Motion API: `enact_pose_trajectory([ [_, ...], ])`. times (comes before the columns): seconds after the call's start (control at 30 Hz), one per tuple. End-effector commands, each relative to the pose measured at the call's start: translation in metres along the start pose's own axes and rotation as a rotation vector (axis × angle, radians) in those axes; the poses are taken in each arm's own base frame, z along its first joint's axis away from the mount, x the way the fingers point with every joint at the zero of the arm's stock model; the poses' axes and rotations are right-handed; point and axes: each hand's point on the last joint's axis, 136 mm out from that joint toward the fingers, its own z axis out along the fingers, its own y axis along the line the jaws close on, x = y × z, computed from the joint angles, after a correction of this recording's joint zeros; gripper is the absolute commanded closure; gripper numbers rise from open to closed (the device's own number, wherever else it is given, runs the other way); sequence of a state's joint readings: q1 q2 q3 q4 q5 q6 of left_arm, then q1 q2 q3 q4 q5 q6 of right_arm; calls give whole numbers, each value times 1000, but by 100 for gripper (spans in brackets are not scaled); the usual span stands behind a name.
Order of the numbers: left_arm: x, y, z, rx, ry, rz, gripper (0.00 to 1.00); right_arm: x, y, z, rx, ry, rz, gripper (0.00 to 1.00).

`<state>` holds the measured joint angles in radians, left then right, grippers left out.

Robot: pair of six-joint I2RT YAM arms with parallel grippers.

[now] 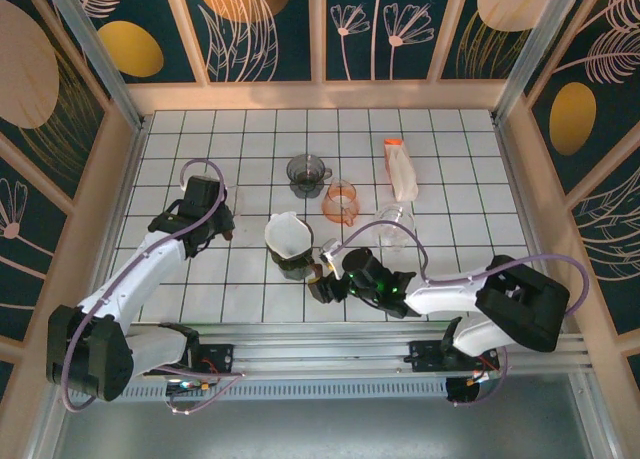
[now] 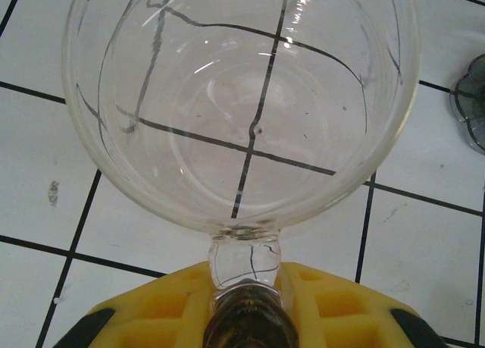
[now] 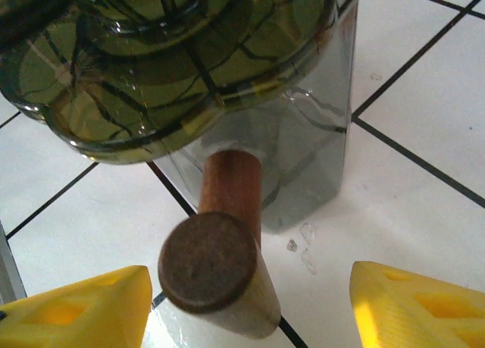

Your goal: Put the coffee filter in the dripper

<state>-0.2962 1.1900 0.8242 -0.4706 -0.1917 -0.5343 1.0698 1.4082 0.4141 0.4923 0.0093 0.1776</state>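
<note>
The white coffee filter (image 1: 287,233) sits as an open cone in the dark smoked dripper (image 1: 295,267) at the table's middle front. In the right wrist view the dripper (image 3: 189,52) looms close, and its wooden handle (image 3: 227,189) points toward the camera. My right gripper (image 3: 246,291) is open, with a yellow fingertip on either side of that handle and neither one touching it. To the left, my left gripper (image 2: 244,291) is shut on the handle of a clear glass cup (image 2: 242,98) held above the tiles.
A grey cup (image 1: 307,172), an orange cup (image 1: 341,203), a clear glass (image 1: 395,224) and a white bottle with an orange cap (image 1: 400,169) stand behind the dripper. The frame posts and the front rail (image 1: 320,344) bound the tiled table.
</note>
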Motion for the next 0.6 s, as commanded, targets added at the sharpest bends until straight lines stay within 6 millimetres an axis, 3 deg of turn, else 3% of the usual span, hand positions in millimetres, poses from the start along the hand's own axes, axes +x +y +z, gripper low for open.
enact_pose_trajectory([
  [0.0,-25,-6,-17,27,-80,-3,100,-13,2,4,-1,-65,-38,32],
  [0.57,-28,0,-28,7,-94,0,100,-22,-11,16,82,-111,-18,51],
])
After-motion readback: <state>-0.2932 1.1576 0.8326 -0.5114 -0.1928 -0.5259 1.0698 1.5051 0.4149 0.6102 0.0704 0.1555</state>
